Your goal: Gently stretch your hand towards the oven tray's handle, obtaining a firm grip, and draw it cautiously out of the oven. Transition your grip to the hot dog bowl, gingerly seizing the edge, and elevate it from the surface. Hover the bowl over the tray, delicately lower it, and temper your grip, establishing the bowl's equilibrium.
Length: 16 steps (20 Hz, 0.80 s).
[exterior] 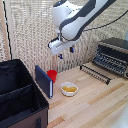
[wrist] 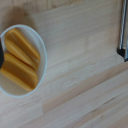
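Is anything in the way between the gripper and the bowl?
Nothing visible is. The gripper hangs in open air above the table, and the bowl sits below it with bare wood around it. The red cup stands apart, off toward the exterior view's left.

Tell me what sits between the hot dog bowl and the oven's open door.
Nothing: in the exterior view only bare wooden table lies between the hot dog bowl and the oven door's bar.
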Available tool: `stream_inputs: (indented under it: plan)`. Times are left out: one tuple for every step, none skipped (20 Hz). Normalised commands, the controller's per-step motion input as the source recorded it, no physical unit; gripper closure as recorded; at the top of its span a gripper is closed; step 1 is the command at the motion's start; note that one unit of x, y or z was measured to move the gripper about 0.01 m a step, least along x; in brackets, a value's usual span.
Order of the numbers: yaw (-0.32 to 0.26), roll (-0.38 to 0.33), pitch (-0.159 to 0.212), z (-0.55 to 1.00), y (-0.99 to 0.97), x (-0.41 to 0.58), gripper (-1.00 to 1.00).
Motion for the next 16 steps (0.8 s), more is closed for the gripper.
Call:
stream_inputs:
  plan:
    - [0.127, -0.375, 0.009, 0.00, 0.00, 0.134, -1.00]
    - [0.122, -0.375, 0.019, 0.00, 0.00, 0.129, -1.00]
    - [0.111, -0.375, 0.032, 0.00, 0.00, 0.134, -1.00]
    - [0.099, -0.375, 0.046, 0.00, 0.00, 0.149, -1.00]
    - [0.096, -0.375, 0.049, 0.00, 0.00, 0.151, -1.00]
    - [0.096, -0.375, 0.052, 0.00, 0.00, 0.146, -1.00]
    - [0.092, -0.375, 0.056, 0.00, 0.00, 0.146, -1.00]
    - [0.081, -0.375, 0.056, 0.00, 0.00, 0.166, -1.00]
    - [0.064, -0.375, 0.044, 0.00, 0.00, 0.180, -1.00]
    - [0.057, -0.375, 0.036, 0.00, 0.00, 0.206, -1.00]
    - [0.049, -0.375, 0.031, 0.00, 0.00, 0.254, -1.00]
    - [0.053, -0.375, 0.014, 0.01, 0.00, 0.240, -1.00]
    - [0.048, -0.375, 0.003, 0.03, 0.00, 0.217, -1.00]
    - [0.042, -0.375, 0.000, 0.06, 0.00, 0.234, -1.00]
    - [0.041, -0.375, 0.000, 0.07, 0.00, 0.231, -1.00]
    - [0.039, -0.371, 0.000, 0.09, -0.04, 0.217, -1.00]
